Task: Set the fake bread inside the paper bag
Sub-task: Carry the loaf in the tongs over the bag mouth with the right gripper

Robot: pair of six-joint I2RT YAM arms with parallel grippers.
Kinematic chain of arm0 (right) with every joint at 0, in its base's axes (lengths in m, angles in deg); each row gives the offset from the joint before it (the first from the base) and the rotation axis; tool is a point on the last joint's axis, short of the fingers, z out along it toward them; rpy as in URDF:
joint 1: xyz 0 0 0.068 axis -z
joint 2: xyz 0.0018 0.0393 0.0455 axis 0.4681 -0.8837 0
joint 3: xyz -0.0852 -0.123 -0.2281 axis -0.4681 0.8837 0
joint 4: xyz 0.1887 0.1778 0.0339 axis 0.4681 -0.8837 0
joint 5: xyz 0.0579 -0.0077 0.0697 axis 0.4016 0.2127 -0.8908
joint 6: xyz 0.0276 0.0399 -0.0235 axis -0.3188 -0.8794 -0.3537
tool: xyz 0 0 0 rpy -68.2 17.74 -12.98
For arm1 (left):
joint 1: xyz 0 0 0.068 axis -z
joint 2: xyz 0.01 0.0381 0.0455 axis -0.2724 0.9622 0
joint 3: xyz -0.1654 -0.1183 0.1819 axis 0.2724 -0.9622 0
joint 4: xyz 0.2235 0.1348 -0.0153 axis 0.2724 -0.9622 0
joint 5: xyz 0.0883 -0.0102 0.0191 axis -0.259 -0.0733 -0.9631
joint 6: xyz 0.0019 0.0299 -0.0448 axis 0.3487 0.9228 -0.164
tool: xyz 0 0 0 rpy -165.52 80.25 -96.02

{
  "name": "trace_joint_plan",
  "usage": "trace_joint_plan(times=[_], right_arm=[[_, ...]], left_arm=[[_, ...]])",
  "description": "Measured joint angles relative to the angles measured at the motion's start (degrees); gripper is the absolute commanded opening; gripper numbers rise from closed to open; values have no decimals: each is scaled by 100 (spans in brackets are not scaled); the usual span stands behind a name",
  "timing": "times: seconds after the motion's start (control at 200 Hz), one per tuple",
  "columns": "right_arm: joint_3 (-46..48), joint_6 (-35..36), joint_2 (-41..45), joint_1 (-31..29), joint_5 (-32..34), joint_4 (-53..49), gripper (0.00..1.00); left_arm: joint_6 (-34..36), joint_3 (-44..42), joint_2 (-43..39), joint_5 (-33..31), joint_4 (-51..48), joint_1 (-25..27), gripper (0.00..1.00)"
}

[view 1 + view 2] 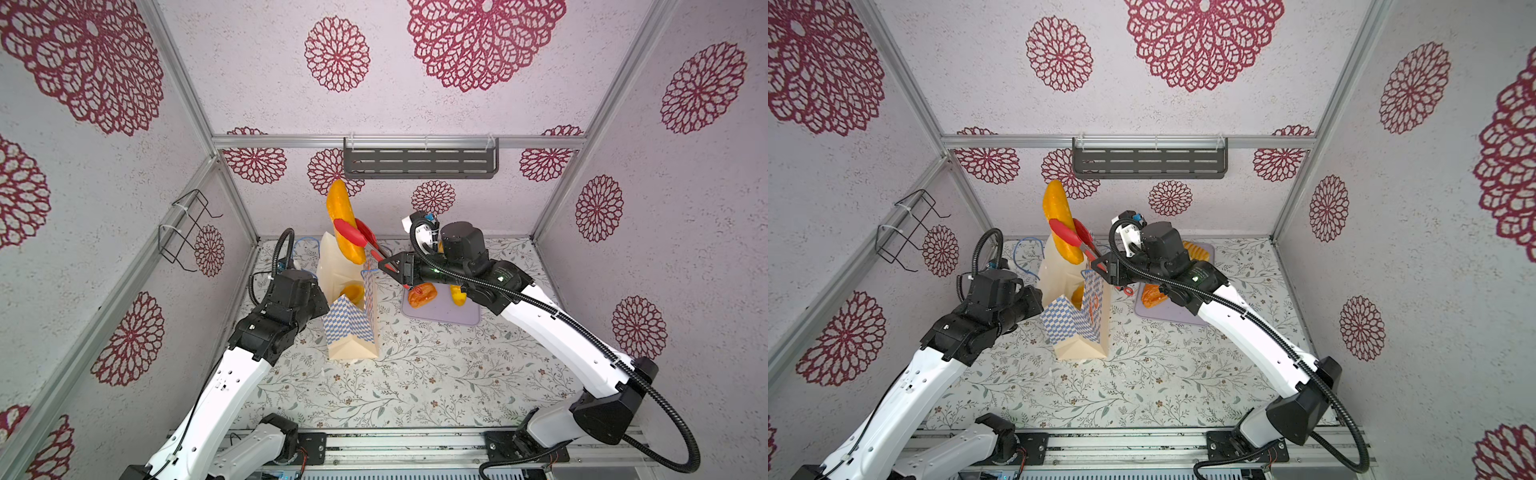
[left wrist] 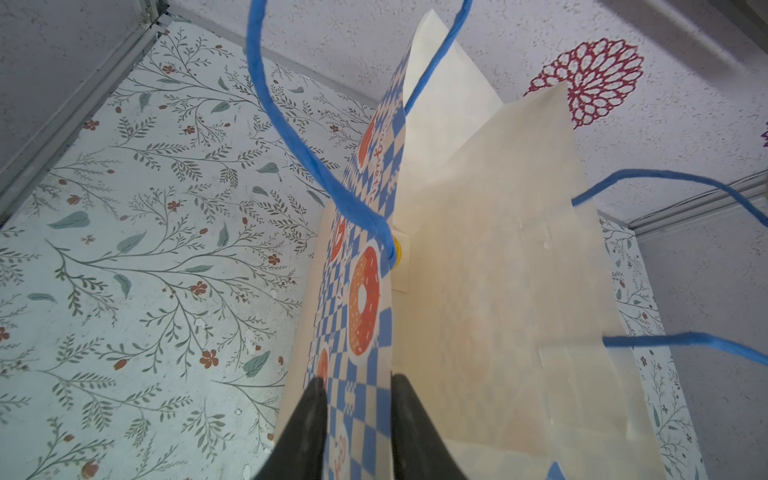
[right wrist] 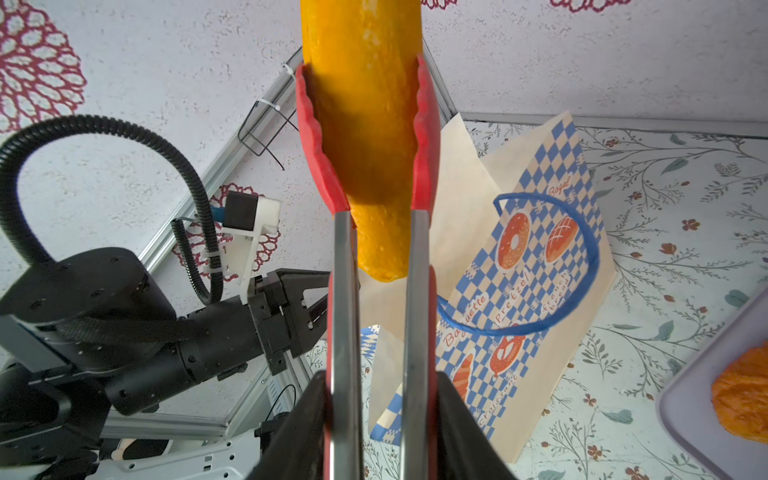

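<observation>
Our right gripper [image 3: 380, 399] squeezes the red tongs [image 3: 345, 291] closed around the long roll [image 3: 365, 124], which hangs above the paper bag [image 1: 353, 328]. The roll's long axis runs steeply, and in both top views its lower end sits right at the bag's open mouth, so we judge the coming move to be nearly straight down. The mouth is narrow, with paper rims close on both sides. Our left gripper [image 2: 357, 384] straddles the bag's checkered wall with narrow jaws; we cannot tell whether they pinch it. Other pastries [image 1: 422, 295] wait on the lilac tray [image 1: 440, 318], under the right arm.
</observation>
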Motion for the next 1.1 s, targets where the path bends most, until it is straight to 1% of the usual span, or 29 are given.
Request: trace_joint_plan(times=[0.55,1.006,1.101], right_arm=[[125,-79,-142,-466,452,9,39],[452,-81,-142,-544,570,-365,40],[494,-81,-142,-570,573,-398,41]], left_arm=[[-13,-92,-42,63,85,-2,28],[-17,-103,-92,68,92,0,28],[-22,-103,-92,81,92,-2,28]])
